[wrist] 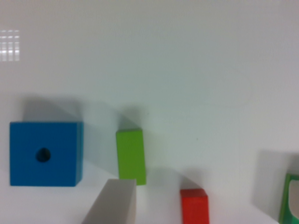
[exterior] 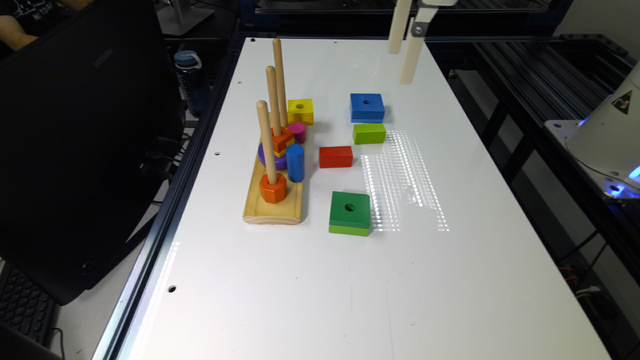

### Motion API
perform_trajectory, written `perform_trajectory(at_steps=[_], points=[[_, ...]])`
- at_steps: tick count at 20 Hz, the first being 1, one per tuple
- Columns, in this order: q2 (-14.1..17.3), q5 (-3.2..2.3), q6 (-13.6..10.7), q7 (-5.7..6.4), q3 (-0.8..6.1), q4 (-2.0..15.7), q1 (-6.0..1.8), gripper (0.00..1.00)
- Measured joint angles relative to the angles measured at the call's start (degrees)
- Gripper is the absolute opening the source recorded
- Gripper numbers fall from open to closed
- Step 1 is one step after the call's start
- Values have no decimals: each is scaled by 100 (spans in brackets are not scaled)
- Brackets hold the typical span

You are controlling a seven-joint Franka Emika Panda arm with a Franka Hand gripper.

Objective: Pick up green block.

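Hand (exterior: 401, 67) high above the tabletop's (exterior: 300, 300) far edge, opening impossible to tell, nothing seen in it. Green block (exterior: 349, 210) flat near the middle, beside the peg stand (exterior: 257, 212), well apart from the hand; sides free, likely suiting a top-down grasp.

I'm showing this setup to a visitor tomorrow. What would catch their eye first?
Probably the wooden peg stand with three tall dowels at the exterior view's left, ringed by bright blocks. The green block lies alone nearer the camera, and the gripper hangs high above the table's far end.
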Motion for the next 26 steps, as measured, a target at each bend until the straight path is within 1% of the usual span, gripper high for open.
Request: perform_trajectory(at_steps=[3,6,7,8,9,10,11,12,13,14,16,18,21,23,24,25,26], points=[[181,-6,1,80,120,191,-15,100],[360,-5,0,241,266,369,-27,100],[416,-18,0,287,317,425,-21,100],[459,-21,0,323,356,470,-22,100],[504,-8,0,391,395,517,-24,100],[528,-18,0,413,428,543,-26,100],[561,-21,0,451,476,576,-30,100],[581,-23,0,477,505,599,-30,100],[603,3,0,552,556,631,-17,100],[633,-4,0,607,627,672,-7,100],[700,-30,0,752,783,751,-27,100],[791,-49,0,862,885,854,-52,100],[945,-98,0,979,988,1008,-96,100],[1031,-135,-2,1041,1060,1094,-101,100],[1068,-140,-3,1090,1086,1128,-105,100],[1091,-157,-3,1117,1127,1148,-101,100],[1101,-151,-4,1173,1154,1158,-102,100]])
